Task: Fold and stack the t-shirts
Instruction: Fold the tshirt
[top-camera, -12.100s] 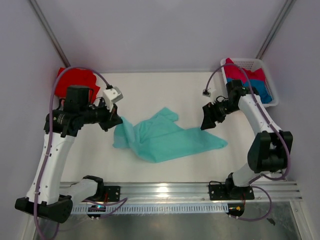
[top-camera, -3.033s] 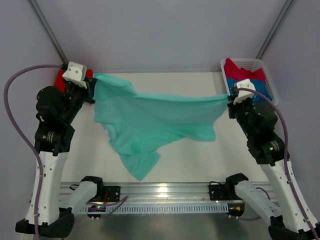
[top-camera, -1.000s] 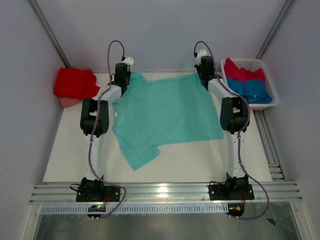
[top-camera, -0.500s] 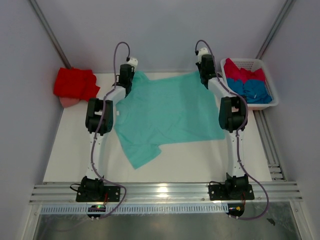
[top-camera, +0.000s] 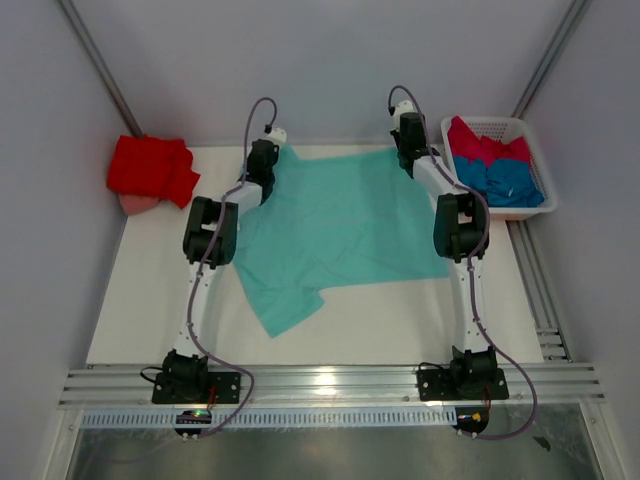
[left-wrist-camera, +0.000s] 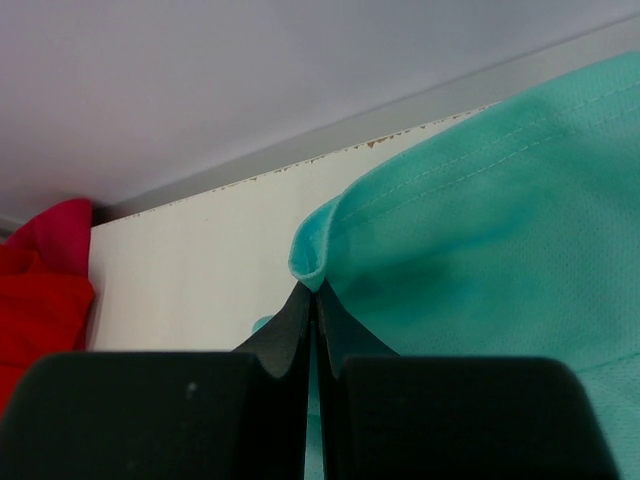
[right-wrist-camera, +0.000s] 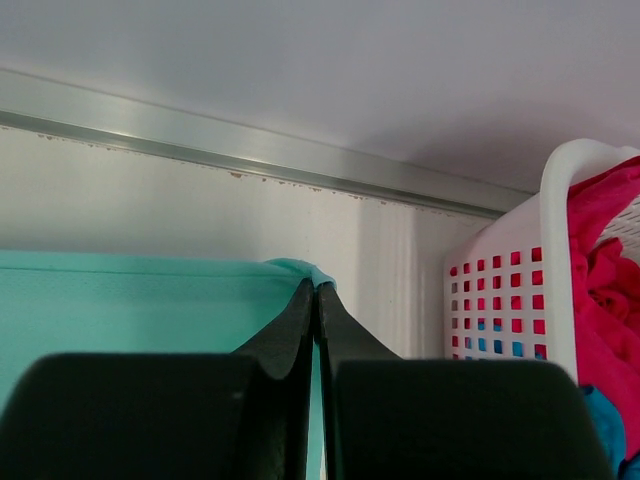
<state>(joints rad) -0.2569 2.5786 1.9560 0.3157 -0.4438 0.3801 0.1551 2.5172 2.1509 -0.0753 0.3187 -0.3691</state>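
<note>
A mint-teal t-shirt (top-camera: 340, 225) lies spread over the middle of the table, one sleeve trailing toward the near left. My left gripper (top-camera: 268, 152) is shut on its far left corner (left-wrist-camera: 312, 262), and my right gripper (top-camera: 407, 132) is shut on its far right corner (right-wrist-camera: 316, 274). Both arms reach out to the back edge. A bright red t-shirt (top-camera: 150, 168) lies bunched at the far left, also red at the left edge in the left wrist view (left-wrist-camera: 40, 275). Crimson-pink (top-camera: 485, 140) and blue (top-camera: 510, 180) t-shirts fill the basket.
The white slatted basket (top-camera: 532, 150) stands at the far right corner, its wall (right-wrist-camera: 500, 300) close beside my right gripper. A metal rail (right-wrist-camera: 200, 140) and the back wall run just past both grippers. Something pink (top-camera: 137, 204) pokes out under the red shirt.
Over the last second the left gripper slid right along the back edge with its corner, narrowing the spread. The right gripper barely moved. Earlier, the shirt hung stretched between both raised arms.
</note>
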